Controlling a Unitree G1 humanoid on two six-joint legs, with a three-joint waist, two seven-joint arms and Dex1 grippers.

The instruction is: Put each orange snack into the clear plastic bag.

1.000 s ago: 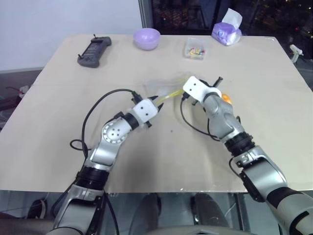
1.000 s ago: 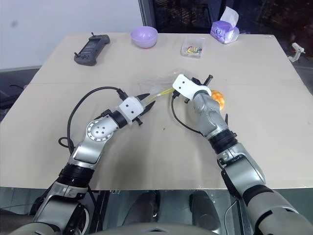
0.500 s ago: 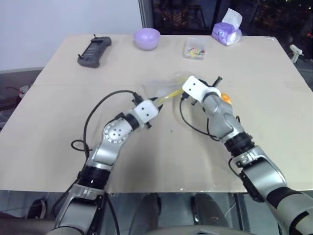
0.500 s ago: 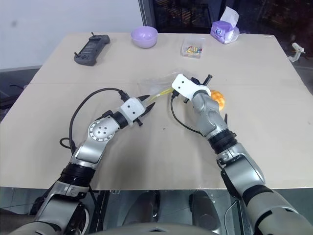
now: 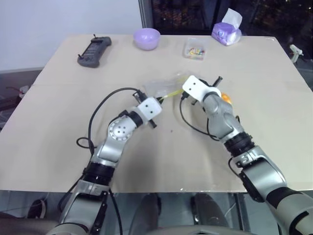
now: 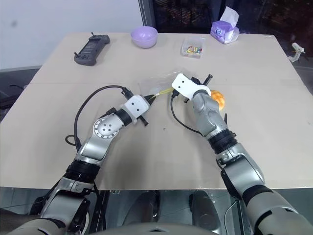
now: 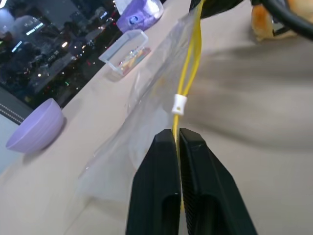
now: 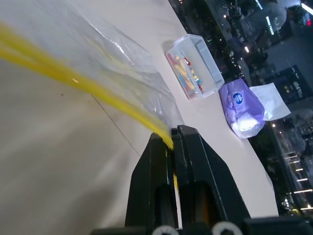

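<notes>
Beige desk (image 5: 73, 122). Along far edge: black handheld device (image 5: 94, 51) at left, lilac bowl (image 5: 146, 38), small clear box (image 5: 194, 49) of colourful bits, purple tissue pack (image 5: 226, 30) at right. Mid-desk right: orange snack (image 6: 218, 100), resting on surface.

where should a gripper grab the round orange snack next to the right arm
Across its rounded sides, coming from above. The round orange-yellow snack sits on the beige table, tight against the right arm, so a level approach is blocked. Both grippers are shut on the clear plastic bag, so one must let go first.
</notes>
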